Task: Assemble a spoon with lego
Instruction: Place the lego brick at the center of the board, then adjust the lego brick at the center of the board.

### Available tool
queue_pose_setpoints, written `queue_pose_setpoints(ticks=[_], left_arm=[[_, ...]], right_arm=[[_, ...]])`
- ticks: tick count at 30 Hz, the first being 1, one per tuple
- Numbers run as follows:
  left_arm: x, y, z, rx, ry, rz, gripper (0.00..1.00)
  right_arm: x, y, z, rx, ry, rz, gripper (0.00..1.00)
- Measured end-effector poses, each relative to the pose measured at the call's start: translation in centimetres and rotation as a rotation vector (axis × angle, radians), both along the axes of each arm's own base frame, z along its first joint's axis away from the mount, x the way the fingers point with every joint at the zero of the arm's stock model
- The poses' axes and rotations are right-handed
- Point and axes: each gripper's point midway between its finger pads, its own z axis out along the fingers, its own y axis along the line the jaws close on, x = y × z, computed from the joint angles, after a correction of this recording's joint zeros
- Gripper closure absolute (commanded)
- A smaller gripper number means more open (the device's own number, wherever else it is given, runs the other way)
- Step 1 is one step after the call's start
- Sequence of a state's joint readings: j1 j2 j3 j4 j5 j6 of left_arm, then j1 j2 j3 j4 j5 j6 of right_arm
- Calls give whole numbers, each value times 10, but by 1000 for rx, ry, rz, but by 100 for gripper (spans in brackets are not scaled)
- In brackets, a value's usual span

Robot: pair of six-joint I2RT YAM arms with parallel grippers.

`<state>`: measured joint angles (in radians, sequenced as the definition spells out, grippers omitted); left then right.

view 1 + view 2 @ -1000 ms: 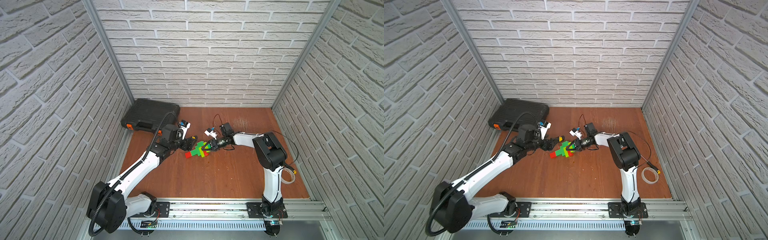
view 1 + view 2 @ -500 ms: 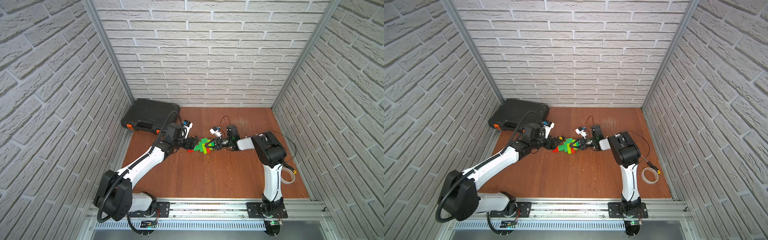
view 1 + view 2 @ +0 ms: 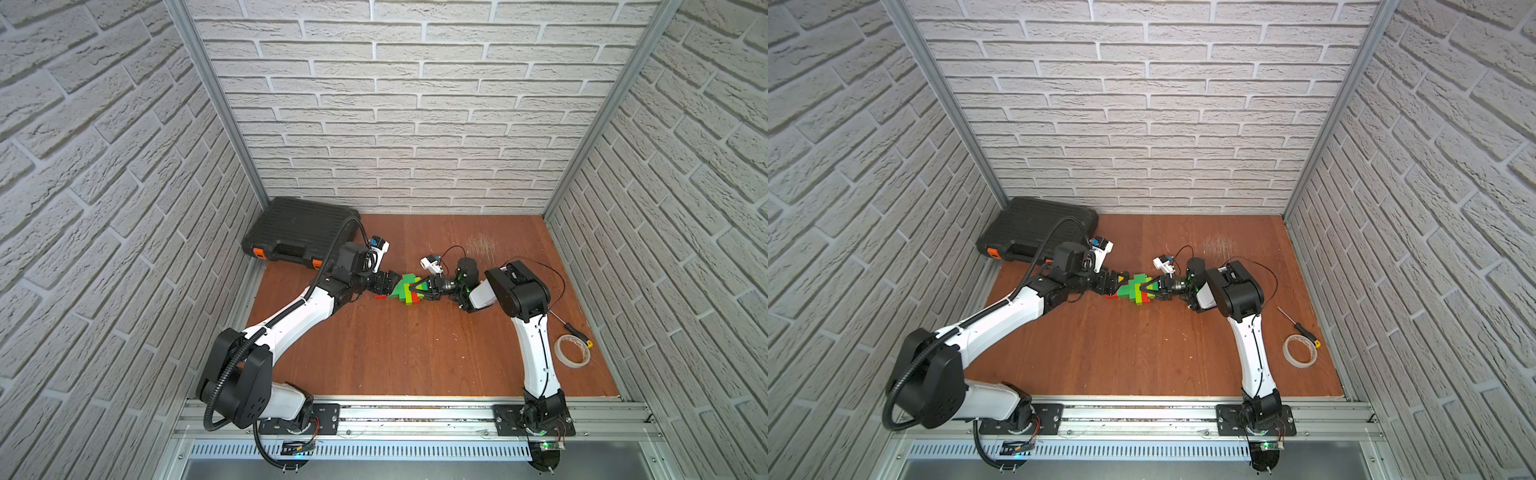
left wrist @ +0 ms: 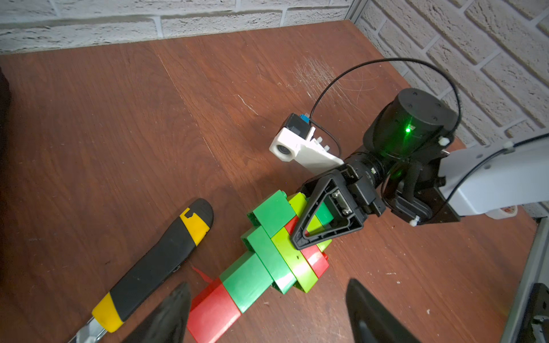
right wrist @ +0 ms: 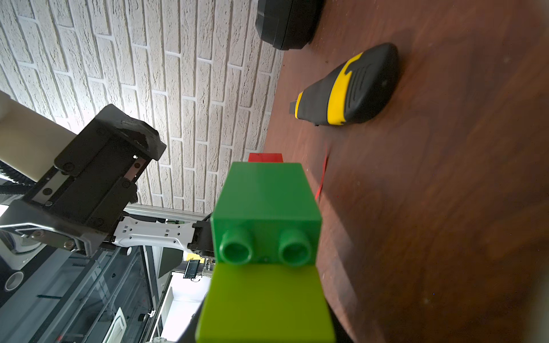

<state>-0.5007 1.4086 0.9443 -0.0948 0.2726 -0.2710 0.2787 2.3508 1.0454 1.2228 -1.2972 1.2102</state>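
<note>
Spoon mid-table, apparently fully built. Left gripper spread wide, hovering well above the stem, not touching; utility knife just beside the stem. Right gripper pinches the head. Judged: finishing hold; next, left closes squarely without nudging the knife. Open board frontward; tape roll far right, well clear.

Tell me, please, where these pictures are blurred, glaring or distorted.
Left wrist view: the left end effector is blurred at the frame edge, and glare lies on the spoon; right wrist view: the nearest lime brick is soft and the bright background is washed out; both top views: the wide lens makes the walls lean outward.
</note>
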Motion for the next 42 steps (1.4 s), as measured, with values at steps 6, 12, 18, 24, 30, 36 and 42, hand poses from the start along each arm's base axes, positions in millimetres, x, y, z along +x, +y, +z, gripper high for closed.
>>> queue_pose_setpoints(ticks=[6, 12, 18, 24, 30, 36, 42], left_arm=[[1, -1, -11, 10, 28, -1, 17], [3, -2, -14, -3, 44, 2, 2], [17, 4, -44, -64, 165, 38, 2], [25, 11, -85, -100, 324, 69, 2], [36, 0, -89, -121, 364, 35, 2], [17, -3, -104, -106, 438, 12, 2], [-27, -10, -126, -73, 510, -26, 2]], right_arm=[[-1, 0, 0, -19, -14, 6, 28], [4, -6, -1, -170, -59, -11, 12], [15, -36, -7, -375, -76, -68, 0], [8, -70, -5, -564, -73, -112, 0], [-7, -88, 28, -703, -135, -126, 0], [-6, -103, 95, -785, -282, -189, 0], [-20, -116, 152, -818, -395, -261, 0]])
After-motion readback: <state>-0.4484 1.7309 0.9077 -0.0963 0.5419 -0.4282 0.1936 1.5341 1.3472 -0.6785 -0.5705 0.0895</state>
